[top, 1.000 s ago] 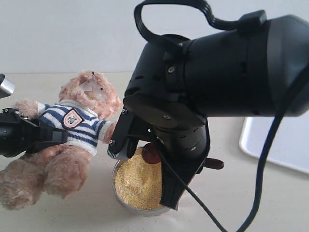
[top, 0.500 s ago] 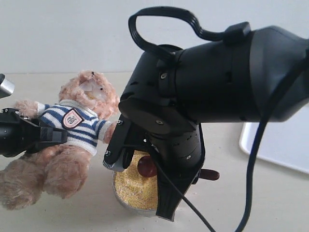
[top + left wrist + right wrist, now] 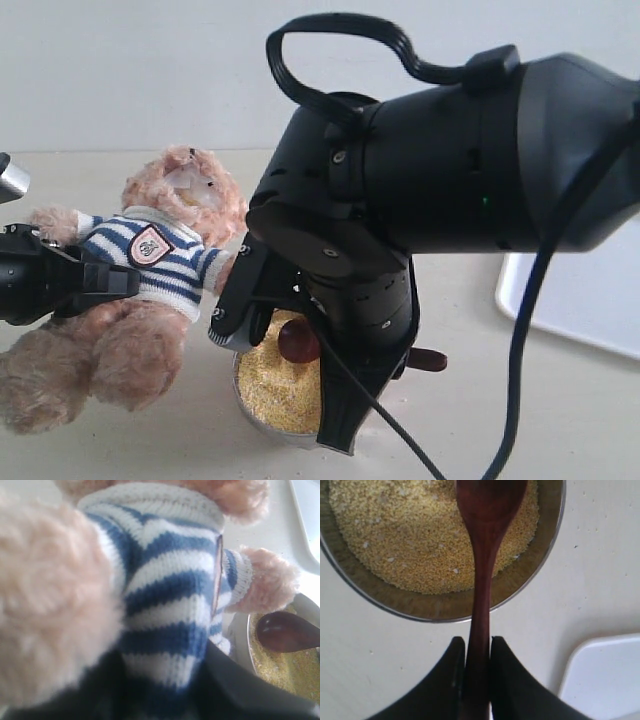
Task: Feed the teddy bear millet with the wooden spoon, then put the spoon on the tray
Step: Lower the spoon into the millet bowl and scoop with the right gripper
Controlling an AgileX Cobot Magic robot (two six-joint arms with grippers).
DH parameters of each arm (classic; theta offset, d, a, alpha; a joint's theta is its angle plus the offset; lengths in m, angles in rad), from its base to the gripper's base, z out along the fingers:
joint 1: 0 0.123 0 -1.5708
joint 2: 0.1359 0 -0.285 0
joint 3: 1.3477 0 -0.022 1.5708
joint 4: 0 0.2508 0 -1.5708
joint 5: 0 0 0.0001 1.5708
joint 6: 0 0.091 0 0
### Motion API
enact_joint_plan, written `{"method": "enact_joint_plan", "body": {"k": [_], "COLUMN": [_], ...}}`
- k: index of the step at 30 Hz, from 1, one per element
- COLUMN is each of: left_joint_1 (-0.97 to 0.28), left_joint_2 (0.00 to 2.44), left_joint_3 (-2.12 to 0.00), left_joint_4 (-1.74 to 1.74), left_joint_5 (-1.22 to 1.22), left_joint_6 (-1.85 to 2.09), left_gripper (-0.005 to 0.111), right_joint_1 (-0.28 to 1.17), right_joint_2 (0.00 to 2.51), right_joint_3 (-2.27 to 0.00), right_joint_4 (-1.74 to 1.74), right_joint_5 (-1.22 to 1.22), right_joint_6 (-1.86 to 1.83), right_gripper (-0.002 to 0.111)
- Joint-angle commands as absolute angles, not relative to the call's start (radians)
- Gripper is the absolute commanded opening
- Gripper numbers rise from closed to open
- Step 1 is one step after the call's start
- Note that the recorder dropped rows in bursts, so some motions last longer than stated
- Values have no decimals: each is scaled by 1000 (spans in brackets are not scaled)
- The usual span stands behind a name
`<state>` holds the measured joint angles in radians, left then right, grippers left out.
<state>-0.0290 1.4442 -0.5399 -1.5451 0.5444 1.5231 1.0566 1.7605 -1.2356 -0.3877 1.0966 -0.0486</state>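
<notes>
The teddy bear sits upright at the left, with my left gripper shut on its striped torso. In the left wrist view the shirt fills the frame between the dark fingers of the gripper. My right gripper is shut on the handle of the wooden spoon. The spoon's round end is low over the millet in the steel bowl, beside the bear's paw. The spoon looks empty. I cannot tell if it touches the grains.
The white tray lies on the table to the right of the bowl, and its corner shows close to the right gripper. The bulky right arm hides much of the table's middle in the exterior view.
The right arm has sunk and shifted slightly left, bringing the spoon's round end lower over the millet. The bear and the left gripper have not moved.
</notes>
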Motion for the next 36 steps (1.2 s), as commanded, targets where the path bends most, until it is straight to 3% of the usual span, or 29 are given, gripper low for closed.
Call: {"method": "enact_joint_plan", "body": {"k": [1, 36], "left_joint_1": [-33, -33], "left_joint_2": [1443, 1443], "left_joint_3": [-541, -541], "left_joint_4": [-1561, -1561], "left_joint_5": [549, 549], "left_joint_6": [1527, 1527], "left_gripper": [5, 5], "right_joint_1": [1056, 1056], "right_joint_2": [1763, 1731], "right_joint_3": [-1234, -1234], "right_joint_4": [-390, -356], "right_joint_5": [1090, 1133], "right_joint_6": [-61, -46], "right_gripper": [0, 0]}}
